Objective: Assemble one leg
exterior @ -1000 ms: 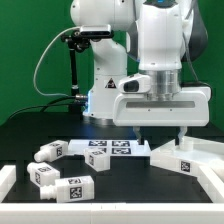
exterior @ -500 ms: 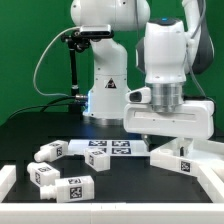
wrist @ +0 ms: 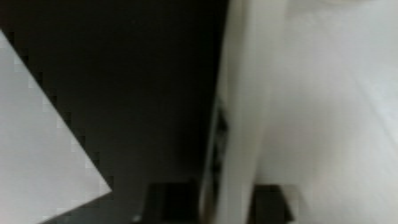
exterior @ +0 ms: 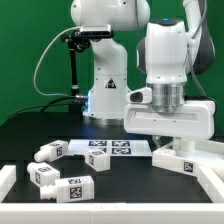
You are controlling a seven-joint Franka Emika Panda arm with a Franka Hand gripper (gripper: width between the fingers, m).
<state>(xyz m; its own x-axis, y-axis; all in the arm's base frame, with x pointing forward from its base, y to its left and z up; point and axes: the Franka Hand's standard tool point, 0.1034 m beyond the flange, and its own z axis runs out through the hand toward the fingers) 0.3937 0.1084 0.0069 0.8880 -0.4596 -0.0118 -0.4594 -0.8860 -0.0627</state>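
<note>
Gripper (exterior: 170, 144) hangs low over the panel (exterior: 173, 160), near the bench edge on the exterior view's right. Cannot tell whether it grips; the wrist view is blurred. Panel shows a black-and-white square tag. Four legs (exterior: 47, 151) lie toward the opposite edge, beside the marker board (exterior: 110, 150).

On the table (exterior: 25, 135) the marker board (exterior: 108, 150) lies at the middle. The first leg (exterior: 48, 151) lies just off its end on the exterior view's left; the second leg (exterior: 42, 175) and third leg (exterior: 72, 186) lie in front of that (nearer the camera). The fourth leg (exterior: 172, 160) lies at the board's near edge; off the board's other end, beneath the gripper (exterior: 171, 144), is the panel (exterior: 210, 175)
</note>
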